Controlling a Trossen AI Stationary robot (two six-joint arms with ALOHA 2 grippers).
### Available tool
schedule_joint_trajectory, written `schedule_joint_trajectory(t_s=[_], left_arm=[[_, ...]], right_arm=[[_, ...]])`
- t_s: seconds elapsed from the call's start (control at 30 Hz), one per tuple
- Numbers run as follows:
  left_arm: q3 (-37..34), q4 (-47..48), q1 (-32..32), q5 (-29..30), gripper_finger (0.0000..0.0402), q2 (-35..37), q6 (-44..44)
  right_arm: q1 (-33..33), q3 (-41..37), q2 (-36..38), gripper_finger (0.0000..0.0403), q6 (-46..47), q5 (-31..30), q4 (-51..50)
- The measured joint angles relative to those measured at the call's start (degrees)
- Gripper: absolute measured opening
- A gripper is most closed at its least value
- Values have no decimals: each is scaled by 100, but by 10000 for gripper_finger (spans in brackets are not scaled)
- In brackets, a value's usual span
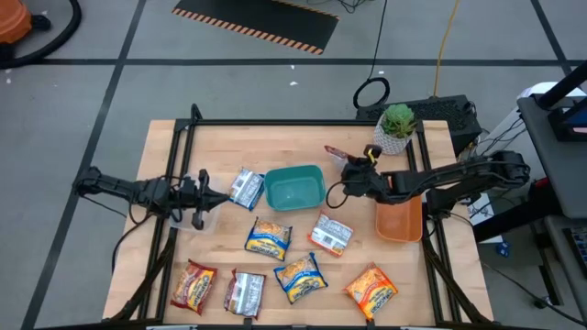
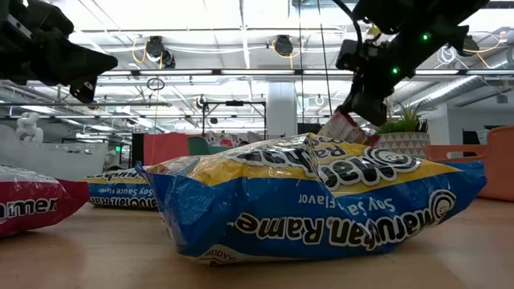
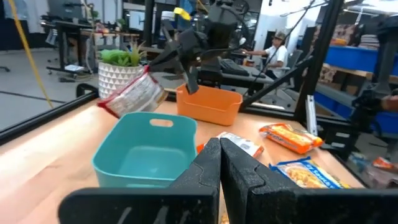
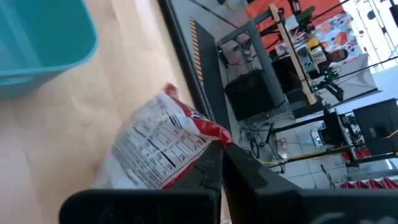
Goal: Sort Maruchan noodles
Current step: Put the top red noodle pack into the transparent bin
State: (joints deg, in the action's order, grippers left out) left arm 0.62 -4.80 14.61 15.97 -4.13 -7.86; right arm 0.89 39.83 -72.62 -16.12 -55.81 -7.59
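Note:
My right gripper [image 1: 349,169] hovers between the teal bin [image 1: 293,187] and the table's far edge, shut on a dark red noodle packet [image 1: 335,154]. That packet also shows in the left wrist view [image 3: 132,94] and in the low view [image 2: 344,128]. My left gripper [image 1: 209,190] is shut and level, left of the bin, beside a white-silver packet [image 1: 246,188] lying flat. Several other packets lie flat on the near half of the table: blue-and-yellow [image 1: 268,238] [image 1: 301,276], white-orange [image 1: 330,234], orange [image 1: 371,289], dark red [image 1: 193,286] [image 1: 245,293]. My right gripper pinches the dark red packet between its two fingers at one crimped end [image 4: 208,134]. The fingers [image 4: 245,171] come from the table's right side, slanting down. The packet is lifted clear of the table and sticks out tilted beyond the fingertips, its printed back [image 4: 152,152] facing the wrist camera.
An orange tray [image 1: 400,220] sits under my right arm at the table's right side. A potted plant [image 1: 396,126] stands at the far right corner. Black frame rails [image 1: 275,122] run along the table's edges. Bare wood [image 1: 220,147] lies at the far left.

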Motion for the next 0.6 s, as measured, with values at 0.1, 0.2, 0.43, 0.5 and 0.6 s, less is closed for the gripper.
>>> schedule_joint_trajectory(t_s=[0.1, 0.2, 0.43, 0.5, 0.6], left_arm=[[0, -94, 76, 124, 5, -106, 18], [0, -359, 101, 191, 5, -240, 226], [0, -1282, 97, 492, 19, -598, 963], [0, -1475, 71, 766, 33, -711, 1066], [0, -1658, -30, 971, 67, -900, 1285]], right_arm=[[2, 129, 0, 0, -121, -16, 7], [73, 317, -2, 0, -243, -281, 6], [414, 879, -2, 0, -791, -1038, 8], [510, 1037, -2, 0, -939, -1192, 10], [614, 1263, -2, 0, -1136, -1211, 71]])
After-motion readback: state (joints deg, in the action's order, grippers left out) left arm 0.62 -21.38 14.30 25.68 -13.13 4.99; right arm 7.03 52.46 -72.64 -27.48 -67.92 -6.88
